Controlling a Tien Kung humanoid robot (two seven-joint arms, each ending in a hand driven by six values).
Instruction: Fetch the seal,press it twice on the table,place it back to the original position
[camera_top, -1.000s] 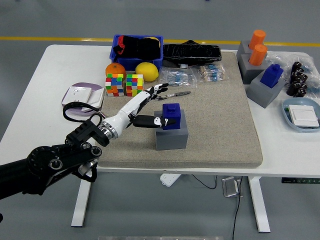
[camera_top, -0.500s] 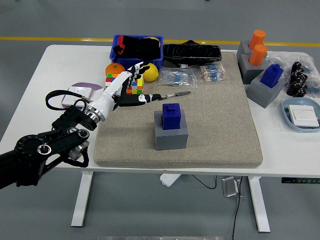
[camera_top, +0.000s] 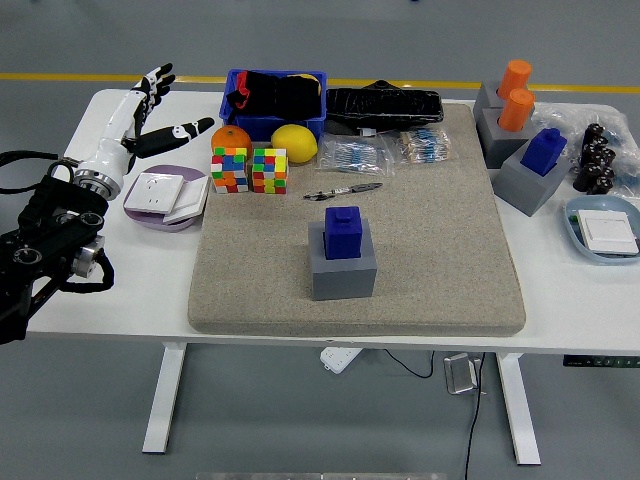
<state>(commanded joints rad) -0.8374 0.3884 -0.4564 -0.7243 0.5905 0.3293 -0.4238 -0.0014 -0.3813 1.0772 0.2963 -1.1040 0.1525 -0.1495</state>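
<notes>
The blue seal (camera_top: 342, 232) sits upright on its grey base block (camera_top: 342, 268), near the middle of the beige mat (camera_top: 420, 260) on the white table (camera_top: 80, 290). Nothing touches it. A pen (camera_top: 343, 190) lies on the mat just behind it. Two colour cubes (camera_top: 249, 169) stand at the mat's far left corner. The left hand (camera_top: 135, 108) hovers well apart, over the table's far left edge, fingers spread and holding nothing, beside a lilac tray (camera_top: 150, 214).

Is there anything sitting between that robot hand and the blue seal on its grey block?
Yes. The left hand is open at the table's far left; two colourful cubes and the purple tray lie roughly between it and the blue seal.
</notes>
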